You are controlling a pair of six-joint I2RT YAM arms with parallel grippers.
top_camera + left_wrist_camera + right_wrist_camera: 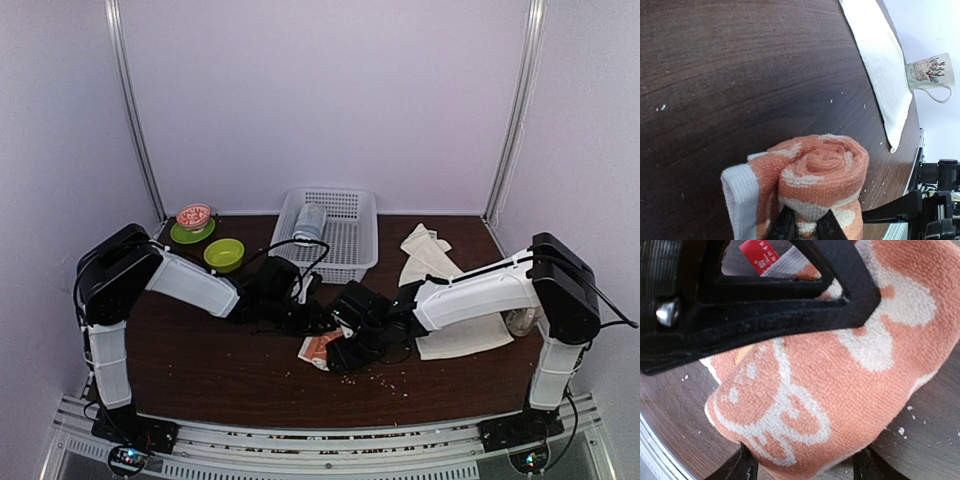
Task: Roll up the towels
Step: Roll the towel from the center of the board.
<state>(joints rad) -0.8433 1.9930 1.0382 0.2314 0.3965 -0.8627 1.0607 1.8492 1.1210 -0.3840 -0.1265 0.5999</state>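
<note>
Salmon-orange towel [320,350]: lies near the middle of the counter [200,370], toward the near edge, between the two arm tips. In the left wrist view it [815,170] is wound into a roll with its spiral end facing the camera, and a white-edged flap hangs loose on the left side of the roll.

Left jaws: clenched on the near end of the roll. The two fingers [785,227] stand close together with towel fabric pinched between them.

Right jaws: spread wide and straddling the towel [840,390], one finger [740,465] at each side of the lower edge. I cannot tell whether they press on the cloth. A red label [760,255] shows at the top of this view.

Cream-white towel [465,340]: lies unrolled on the right side of the counter, partly under the right arm, with its far end bunched near the back corner. In the left wrist view it [880,60] lies flat, well apart from the roll.

Other items:
- Printed mug [930,75] stands just beside the cream-white towel.
- White basket [350,255] sits at the back centre and holds a grey-blue rolled towel [312,222].
- Green bowl [224,254] and a green plate [185,237] carrying a red-and-white bowl [193,215] sit at the back left.
- Pale crumbs [390,380] lie scattered on the counter near the roll.
</note>
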